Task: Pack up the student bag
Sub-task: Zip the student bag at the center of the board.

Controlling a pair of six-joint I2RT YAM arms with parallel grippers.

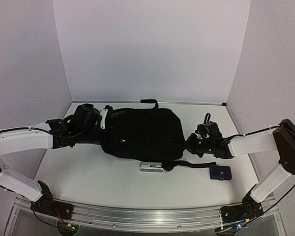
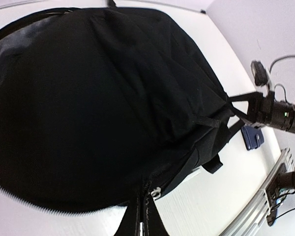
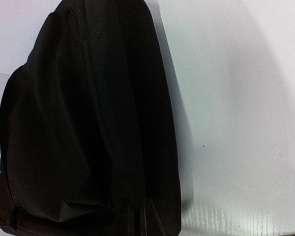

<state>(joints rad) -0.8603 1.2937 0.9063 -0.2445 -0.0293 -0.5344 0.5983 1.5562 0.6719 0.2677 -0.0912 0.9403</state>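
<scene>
Between the two sets of fingers, on the tabletop point(image 1: 88, 172), we see the student bag point(image 1: 142, 132) lying flat, top loop on the far side. Left gripper point(image 1: 102, 119) sits at the bag's left end. In its wrist view the fingers point(image 2: 135, 221) look nearly together at the bag's edge beside a silver zip pull point(image 2: 155, 192); we cannot tell if fabric is pinched. Right gripper point(image 1: 191, 143) is at the bag's right end, fingers hard to make out against black fabric, but they are shut. On the near side of the right fingers: black strap point(image 1: 199, 163), dark-blue pouch point(image 1: 220, 172). Small silver item point(image 1: 151, 167) just beside the bag's near edge
</scene>
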